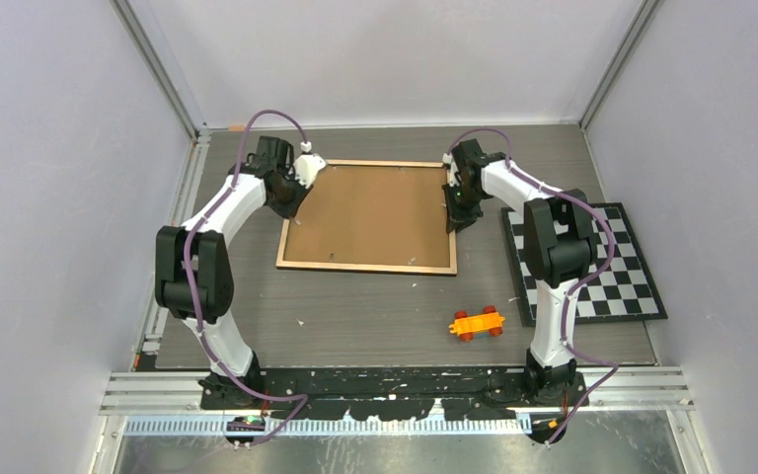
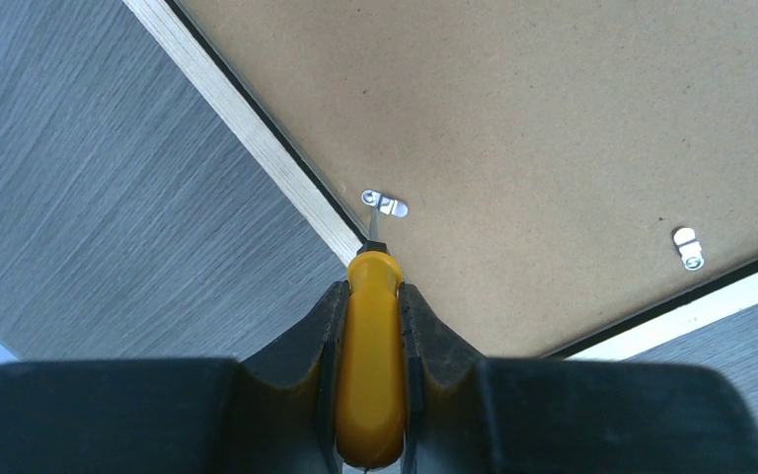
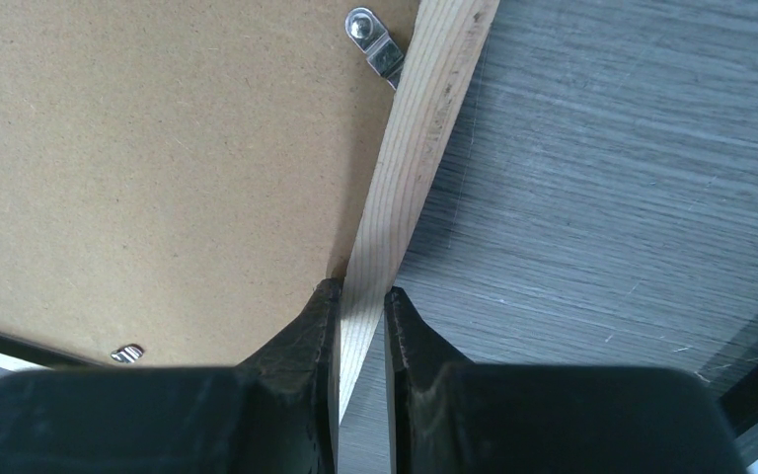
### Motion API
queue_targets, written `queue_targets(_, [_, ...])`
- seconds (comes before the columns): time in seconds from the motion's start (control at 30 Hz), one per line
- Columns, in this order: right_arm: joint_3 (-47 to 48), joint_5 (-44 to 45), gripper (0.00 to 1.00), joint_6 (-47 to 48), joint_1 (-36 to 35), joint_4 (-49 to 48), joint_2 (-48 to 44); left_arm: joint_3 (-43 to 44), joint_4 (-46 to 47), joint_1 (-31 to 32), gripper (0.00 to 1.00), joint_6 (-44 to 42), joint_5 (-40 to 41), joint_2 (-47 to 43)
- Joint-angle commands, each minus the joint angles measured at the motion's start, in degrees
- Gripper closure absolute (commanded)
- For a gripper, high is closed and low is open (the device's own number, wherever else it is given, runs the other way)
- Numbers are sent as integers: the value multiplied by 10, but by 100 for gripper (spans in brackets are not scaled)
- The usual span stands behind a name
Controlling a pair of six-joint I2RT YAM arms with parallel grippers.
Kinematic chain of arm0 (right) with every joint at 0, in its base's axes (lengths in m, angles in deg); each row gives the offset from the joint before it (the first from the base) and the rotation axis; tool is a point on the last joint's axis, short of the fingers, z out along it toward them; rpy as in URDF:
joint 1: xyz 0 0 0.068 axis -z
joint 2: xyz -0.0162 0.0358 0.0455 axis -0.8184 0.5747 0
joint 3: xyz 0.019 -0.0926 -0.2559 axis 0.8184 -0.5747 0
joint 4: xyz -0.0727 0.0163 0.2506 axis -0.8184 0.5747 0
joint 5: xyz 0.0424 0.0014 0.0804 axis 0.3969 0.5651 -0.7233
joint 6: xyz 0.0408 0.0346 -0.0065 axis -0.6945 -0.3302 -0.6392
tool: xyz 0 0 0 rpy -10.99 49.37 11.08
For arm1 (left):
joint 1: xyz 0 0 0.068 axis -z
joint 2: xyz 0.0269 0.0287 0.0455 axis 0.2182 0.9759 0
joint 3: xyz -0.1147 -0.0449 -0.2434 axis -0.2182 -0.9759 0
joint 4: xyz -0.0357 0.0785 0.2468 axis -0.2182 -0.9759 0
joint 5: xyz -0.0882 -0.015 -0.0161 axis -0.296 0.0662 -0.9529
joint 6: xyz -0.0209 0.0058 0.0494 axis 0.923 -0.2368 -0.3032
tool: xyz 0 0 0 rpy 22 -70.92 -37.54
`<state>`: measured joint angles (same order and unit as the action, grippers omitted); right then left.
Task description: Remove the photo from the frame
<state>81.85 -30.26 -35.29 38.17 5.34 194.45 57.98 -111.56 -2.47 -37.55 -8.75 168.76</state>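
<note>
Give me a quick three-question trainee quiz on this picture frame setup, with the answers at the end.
1. True or false: the frame lies back side up.
2. What does the left gripper hold? A) a screwdriver B) a brush C) nothing
3. Fill in: the right gripper is clamped on the frame's ____ rim.
Key: 1 true; 2 A; 3 wooden.

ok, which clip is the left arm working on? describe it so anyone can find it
Mid-table lies the face-down picture frame, brown board with a light wooden rim. By its left rim sits a small silver metal clip. Unlike the neighbouring clip, it has the yellow-handled screwdriver tip at it.
</note>
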Motion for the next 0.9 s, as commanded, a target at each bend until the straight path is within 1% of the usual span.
queue_targets(0.0, [-23,-79,99,-1,-29,22,56,-11,-8,7,100,45,-57,4])
queue_targets(0.2, [-24,-77,99,1,-29,21,56,-13,16,7,100,79,-57,13])
queue_targets(0.33, [-25,-73,99,5,-29,22,54,-4,11,7,100,81,-58,13])
queue_targets(0.47, [-5,-41,99,17,-27,30,61,8,-1,4,100,82,-69,3])
queue_targets(0.63, [61,9,99,34,10,49,91,18,-4,-11,100,98,-86,-10])
queue_targets(0.73, [128,27,98,51,41,56,118,26,-6,-24,100,111,-99,-11])
queue_targets(0.83, [219,23,94,59,61,70,155,32,-5,-32,100,121,-107,-14])
queue_targets(0.87, [246,24,90,73,63,75,167,34,-5,-33,100,123,-109,-14])
